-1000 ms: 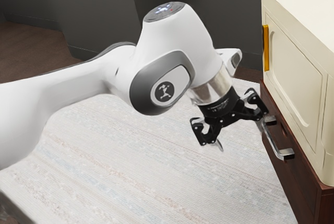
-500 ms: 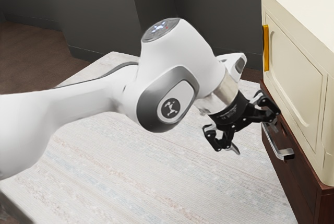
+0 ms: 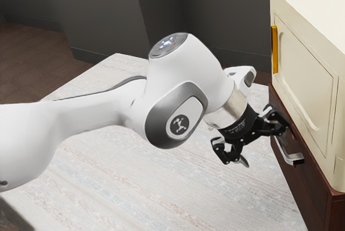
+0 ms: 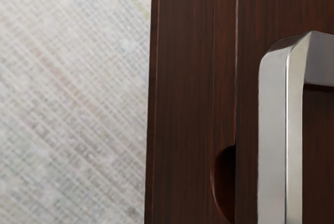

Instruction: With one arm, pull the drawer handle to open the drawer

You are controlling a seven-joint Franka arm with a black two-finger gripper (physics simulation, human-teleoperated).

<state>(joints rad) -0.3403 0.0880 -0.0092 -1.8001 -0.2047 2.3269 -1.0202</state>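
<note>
My black gripper point(image 3: 260, 145) is open, its two fingers spread wide, at the drawer's front in the exterior view. One finger is by the far end of the silver handle point(image 3: 290, 158) and hides that end; the other stands off on the exterior view's left, over the pale surface. The dark wooden drawer point(image 3: 299, 184) looks closed. In the wrist view the handle point(image 4: 280, 130) runs along the dark drawer front point(image 4: 318, 151), with its bent end visible. Whether a finger touches the handle I cannot tell.
A cream cabinet point(image 3: 305, 75) with an orange handle point(image 3: 274, 49) rests on top of the dark wooden unit. Below the arm spreads a pale woven surface point(image 3: 161, 188). A rounded notch point(image 4: 224, 182) lies in the wood beside the drawer front in the wrist view.
My arm has come lower and moved toward the exterior view's right, bringing the open gripper down beside the handle. Handle and drawer have not moved.
</note>
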